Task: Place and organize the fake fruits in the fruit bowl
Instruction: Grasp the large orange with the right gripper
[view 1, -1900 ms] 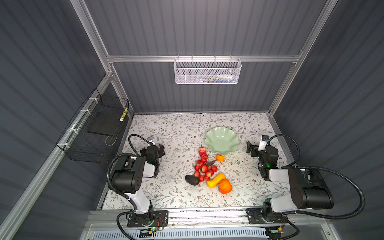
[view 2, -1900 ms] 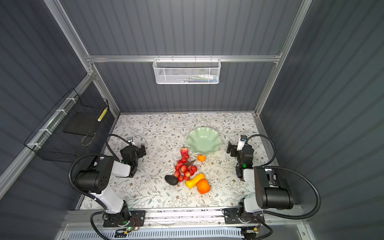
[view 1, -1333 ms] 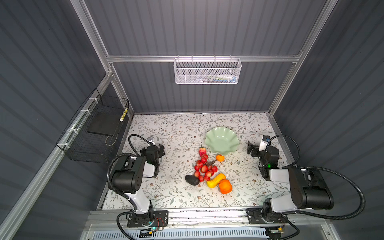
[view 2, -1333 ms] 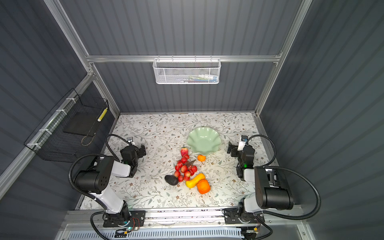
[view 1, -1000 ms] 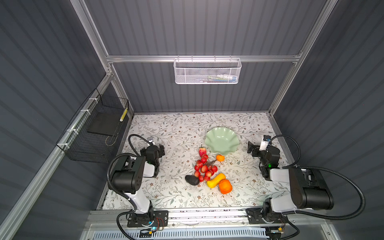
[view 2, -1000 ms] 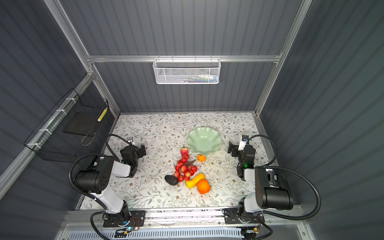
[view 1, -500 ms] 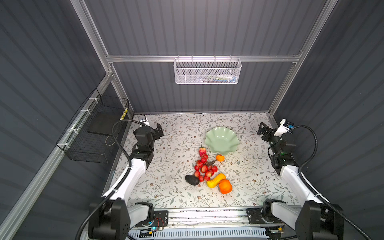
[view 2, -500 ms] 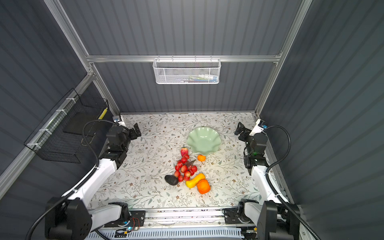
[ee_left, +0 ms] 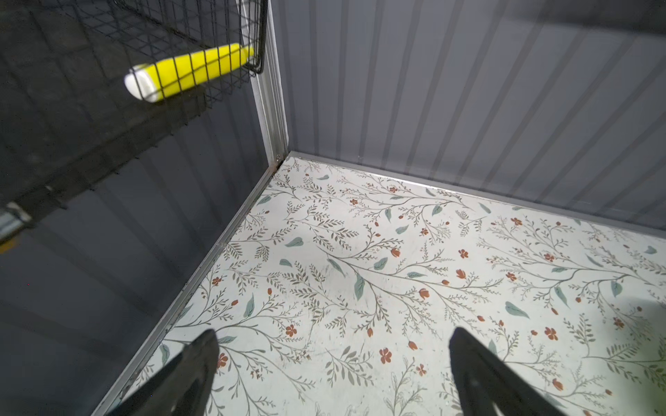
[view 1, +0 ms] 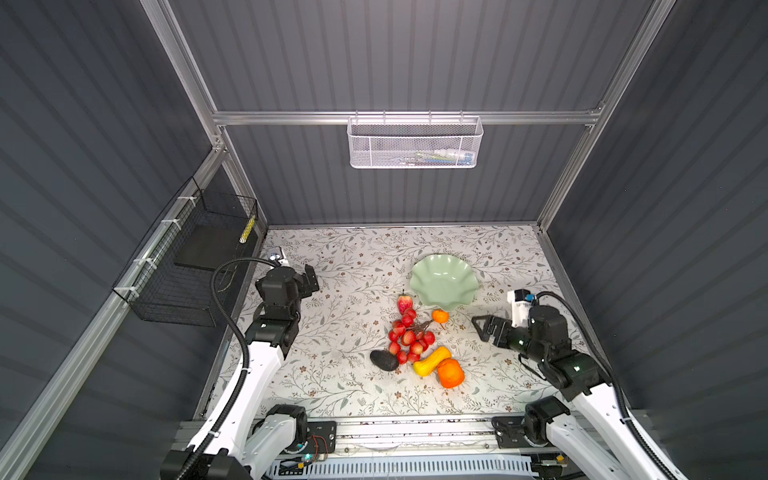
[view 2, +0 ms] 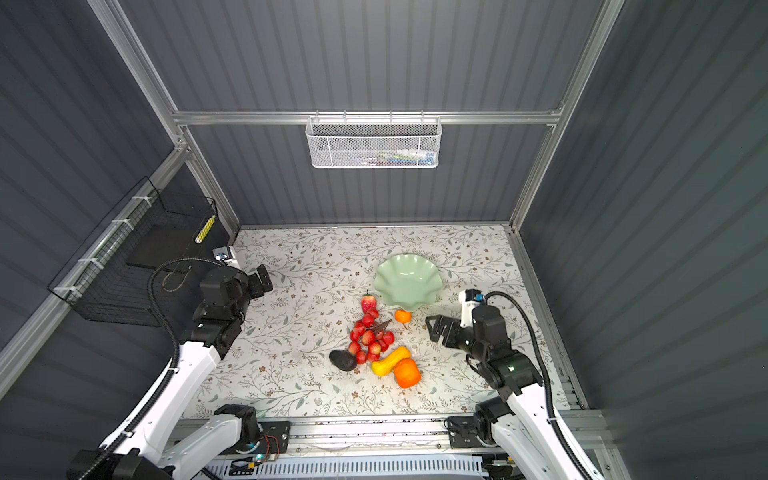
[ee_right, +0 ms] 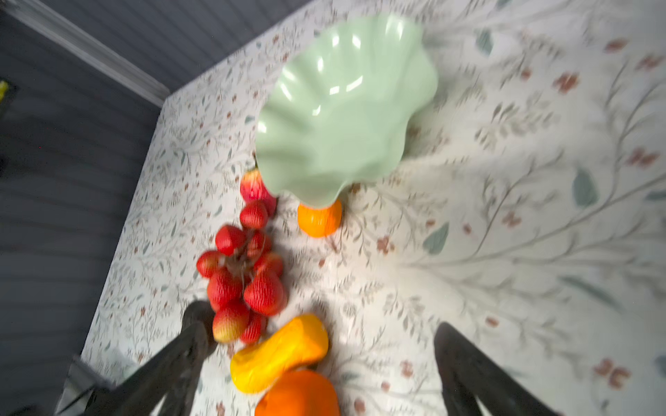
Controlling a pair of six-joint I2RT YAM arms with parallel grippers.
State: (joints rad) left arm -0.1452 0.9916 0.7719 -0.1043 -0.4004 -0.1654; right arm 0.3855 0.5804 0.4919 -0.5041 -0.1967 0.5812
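The fruit bowl (ee_right: 342, 108) looks glossy and smooth, catching bright highlights. Beside the fruit bowl, the bunch of red balls (ee_right: 263, 290) has finely textured skin. The tabletop (ee_right: 486, 245) beneath is matt printed sheet.

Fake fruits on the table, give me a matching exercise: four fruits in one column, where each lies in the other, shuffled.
1 tangerine
2 avocado
3 big orange
4 strawberry

A beside the gourd, nearest the front edge
B just in front of the bowl
C left end of the group
D far end of the red bunch

Pairs: 1-B, 2-C, 3-A, 4-D
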